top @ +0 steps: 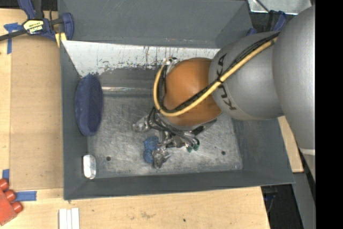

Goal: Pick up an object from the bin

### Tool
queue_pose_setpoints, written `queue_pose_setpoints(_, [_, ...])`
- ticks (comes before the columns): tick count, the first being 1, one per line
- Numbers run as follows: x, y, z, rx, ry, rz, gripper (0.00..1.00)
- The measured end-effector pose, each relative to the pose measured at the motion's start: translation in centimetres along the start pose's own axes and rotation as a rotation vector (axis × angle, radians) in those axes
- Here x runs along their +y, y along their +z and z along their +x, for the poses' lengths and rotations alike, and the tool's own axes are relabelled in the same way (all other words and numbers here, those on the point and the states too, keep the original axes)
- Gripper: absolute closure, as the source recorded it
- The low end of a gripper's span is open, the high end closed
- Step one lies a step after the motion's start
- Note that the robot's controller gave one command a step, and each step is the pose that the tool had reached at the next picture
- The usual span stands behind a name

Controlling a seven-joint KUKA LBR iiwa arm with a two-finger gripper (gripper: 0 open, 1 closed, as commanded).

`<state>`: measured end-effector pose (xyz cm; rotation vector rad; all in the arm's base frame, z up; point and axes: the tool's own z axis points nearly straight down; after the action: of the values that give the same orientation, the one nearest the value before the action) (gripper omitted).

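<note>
Grey metal bin (155, 19) holds three loose things, spread out, no heap. Landmark is the small light-blue lumpy thing (150, 149) on the bin floor near the front wall. The dark blue oval cushion-like thing (88, 103) sits well apart from it, up and to the left, and seems to lean on the left wall. The small silvery-white block (89, 166) lies to the lump's left and slightly lower, in the front corner. Both are likely where they slid down the sloped sides.

The end effector (170, 146) is low over the floor, just beside the blue lump on its right and probably touching it, though actual contact can't be confirmed. The lump shows at the left edge of the metal linkage, not clearly inside it, so no hold can be claimed. Whether the end effector is spread or pressed together: cannot tell, since the wrist hides most of it.

The silver arm (257, 83) comes in over the rim, up and right of the lump, and angles steeply down. The rounded orange wrist cover (187, 91) sits up and to the right of the lump, with a yellow cable (236, 64) looped around it. The pose suggests a top-down grasp attempt on the blue lump, the likely pick target. Nothing is lifted yet.
</note>
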<state>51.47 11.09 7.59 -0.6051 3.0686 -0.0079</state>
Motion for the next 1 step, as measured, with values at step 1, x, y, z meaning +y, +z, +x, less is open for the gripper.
queue_pose_setpoints(1, [-3.60, -2.55, 1.86, 0.007, 0.079, -0.005, 0.00])
